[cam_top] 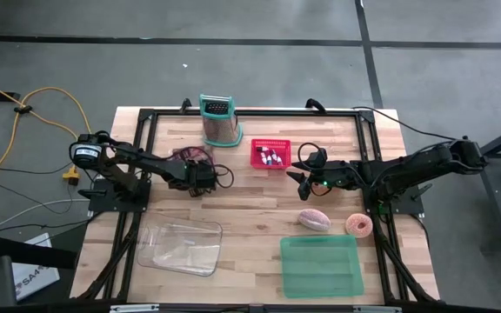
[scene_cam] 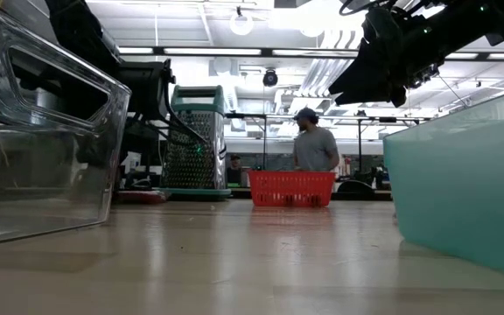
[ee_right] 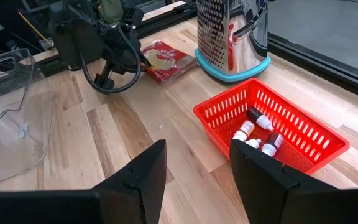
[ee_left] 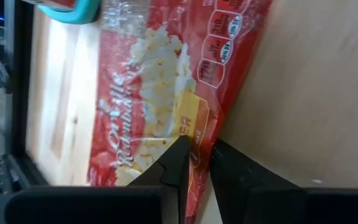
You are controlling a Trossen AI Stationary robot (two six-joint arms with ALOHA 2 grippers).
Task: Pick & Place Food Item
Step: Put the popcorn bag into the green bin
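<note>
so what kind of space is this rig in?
Probably a robotics lab or workshop: bare concrete floor with cables running across it, open ceiling ductwork with strip lights, and a person among workstations behind the wooden table.

Grey concrete floor (cam_top: 259, 22), yellow cable (cam_top: 46, 97); bright ceiling lights (scene_cam: 241, 24) overhead.

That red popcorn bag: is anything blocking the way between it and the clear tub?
Nothing visible does. The popcorn bag lies under the left gripper, jaws nearly shut on its edge. Bare wood separates it from the clear tub; the grater stands on the bag's far side.
</note>
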